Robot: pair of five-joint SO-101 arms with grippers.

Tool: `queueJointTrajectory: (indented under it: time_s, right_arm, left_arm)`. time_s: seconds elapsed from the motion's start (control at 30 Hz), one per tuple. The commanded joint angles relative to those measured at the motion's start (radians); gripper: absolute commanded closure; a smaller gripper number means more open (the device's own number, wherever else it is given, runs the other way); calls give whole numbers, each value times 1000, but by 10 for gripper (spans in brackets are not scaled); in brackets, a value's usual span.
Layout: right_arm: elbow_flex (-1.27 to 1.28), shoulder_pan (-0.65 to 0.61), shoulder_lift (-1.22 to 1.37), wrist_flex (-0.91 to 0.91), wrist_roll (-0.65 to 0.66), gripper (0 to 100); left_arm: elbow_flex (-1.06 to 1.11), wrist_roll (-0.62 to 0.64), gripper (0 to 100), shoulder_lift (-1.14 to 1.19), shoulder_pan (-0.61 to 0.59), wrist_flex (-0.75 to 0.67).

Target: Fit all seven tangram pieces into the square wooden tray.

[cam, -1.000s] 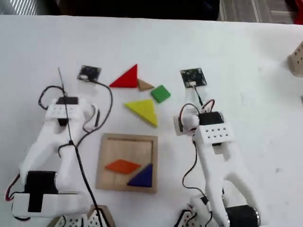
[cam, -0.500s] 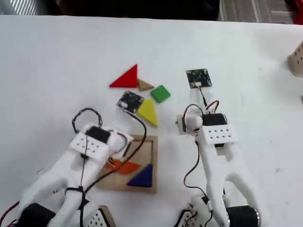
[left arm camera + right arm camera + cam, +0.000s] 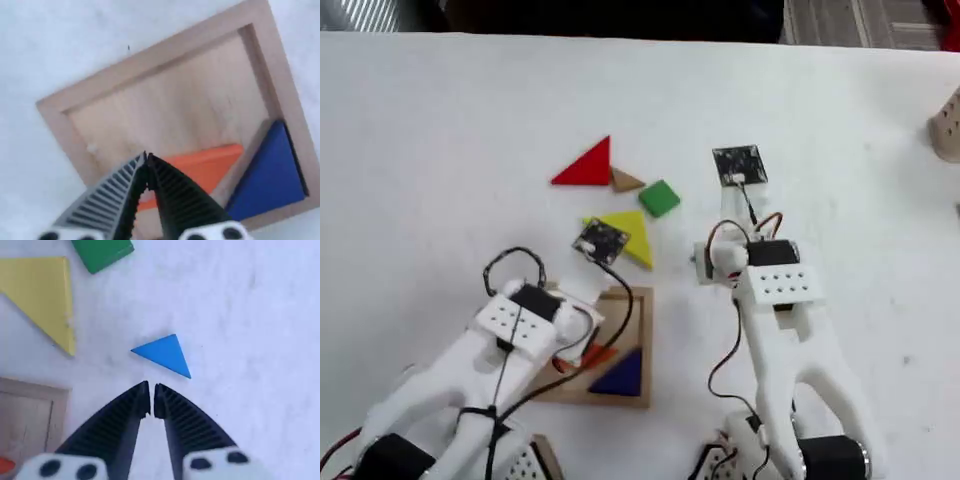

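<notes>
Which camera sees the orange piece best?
Left wrist view: the orange piece lies close in the tray, partly behind the pincer. The high view hides most under the left arm; the right wrist view catches a corner.

No writing, label, number or sign can be read on anything.

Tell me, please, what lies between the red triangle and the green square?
A small brown triangle lies between the red triangle and the green square, close against the red one. The high view shows this.
</notes>
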Motion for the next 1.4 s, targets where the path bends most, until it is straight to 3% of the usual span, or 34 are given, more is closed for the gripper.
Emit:
queueJointTrajectory:
  time_s: [0.0,0.1,0.33,0.4,0.53,0.6,0.8,1.0,1.17,1.37]
  right_arm:
    - [-5,4,-31,-21,2,981]
    - [-5,4,-31,-22,2,981]
    - [2,4,-31,-39,2,981]
    - [9,4,-31,-53,2,981]
    - [11,4,-31,-58,2,981]
    - [11,5,-31,-56,2,981]
    - [11,4,-31,-56,2,981]
    - [11,4,-31,-56,2,981]
    - [11,5,-31,-56,2,981]
    - [9,8,-31,-56,2,981]
  left_arm:
    - [3,-126,976,-24,13,61]
    - [3,-226,976,-24,13,103]
    - [-29,-235,976,-31,5,74]
    - [-52,-176,976,-31,5,6]
    - [-35,57,976,-22,13,-175]
    - [-9,80,976,-22,21,-232]
    - [-3,3,976,-30,33,-143]
    - [5,-175,976,-24,117,5]
    - [37,-229,976,-31,189,44]
    - [57,-293,976,-31,194,83]
